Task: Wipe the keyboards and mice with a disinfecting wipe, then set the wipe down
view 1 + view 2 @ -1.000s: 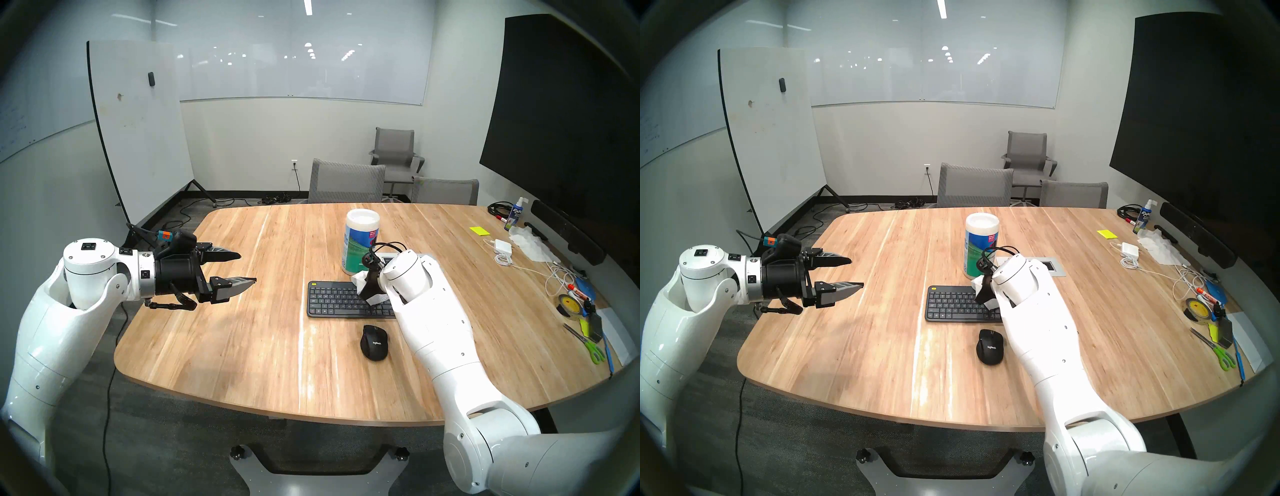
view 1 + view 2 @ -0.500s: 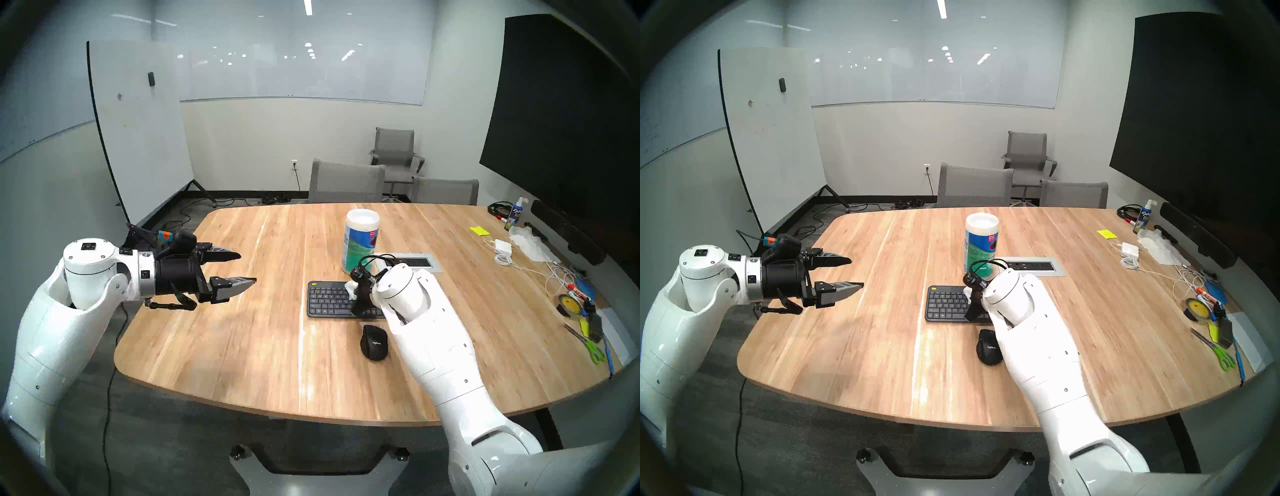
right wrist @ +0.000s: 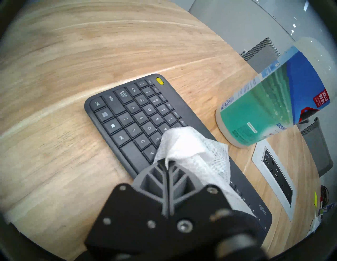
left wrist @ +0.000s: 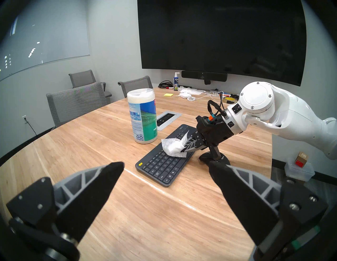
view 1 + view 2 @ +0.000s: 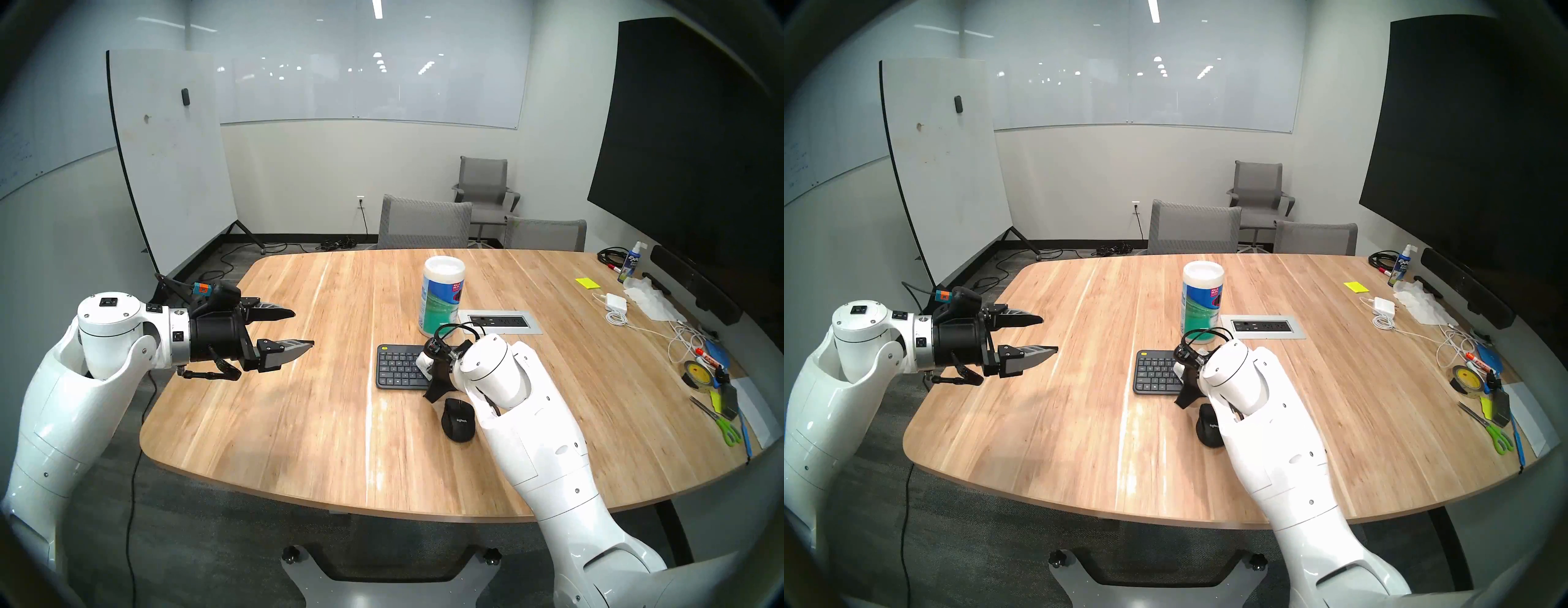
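Wood-grain table (image 5: 297, 424) with rounded corners, and the slim black keyboard with dark grey keys and a yellow corner button (image 5: 399, 367) sits a bit right of centre. Right gripper (image 4: 183, 149) is pressed together, pinching the thin white crumpled wipe (image 4: 173, 146), and in the left wrist view the wipe hangs over the keys around the middle of the keyboard; can't tell if it's actually touching them. From the head view, the rounded black mouse with a Logitech logo (image 5: 457, 420) lies just beside the keyboard at about 5 o'clock, partly tucked under the right arm. Tall white canister with a green-blue label (image 5: 441, 297) stands upright near the keyboard at roughly 1 o'clock, with a grey power outlet plate (image 5: 500, 322) set into the table just right of it. Left gripper (image 5: 303, 329) hovers over the table's left edge at 9 o'clock, fingers spread, nothing between them.
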Robot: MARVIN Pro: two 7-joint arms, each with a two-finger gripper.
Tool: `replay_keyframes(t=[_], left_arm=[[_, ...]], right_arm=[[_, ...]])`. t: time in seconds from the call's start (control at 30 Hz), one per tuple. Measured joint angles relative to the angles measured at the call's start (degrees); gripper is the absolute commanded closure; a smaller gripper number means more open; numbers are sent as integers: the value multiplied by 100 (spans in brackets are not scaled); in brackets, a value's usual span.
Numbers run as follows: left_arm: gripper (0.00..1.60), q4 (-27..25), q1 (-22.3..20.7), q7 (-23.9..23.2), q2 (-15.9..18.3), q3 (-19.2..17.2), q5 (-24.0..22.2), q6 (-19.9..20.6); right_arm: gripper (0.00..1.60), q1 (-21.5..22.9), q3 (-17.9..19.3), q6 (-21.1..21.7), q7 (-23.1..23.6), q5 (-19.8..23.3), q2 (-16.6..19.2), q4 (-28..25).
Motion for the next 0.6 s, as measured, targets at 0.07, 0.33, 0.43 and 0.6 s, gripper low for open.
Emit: replay_keyframes(t=[0.07, 0.33, 0.43, 0.6], left_arm=[[0, 0, 0, 0, 0, 0, 0, 0], [0, 0, -1, 0, 0, 0, 0, 0], [0, 0, -1, 0, 0, 1, 0, 0], [0, 0, -1, 0, 0, 3, 0, 0]], right_arm=[[160, -62, 48, 12, 59, 38, 37, -111], [160, -215, 443, 15, 291, 226, 228, -435], [160, -235, 704, -25, 406, 323, 340, -514], [160, -245, 1020, -101, 579, 453, 497, -629]])
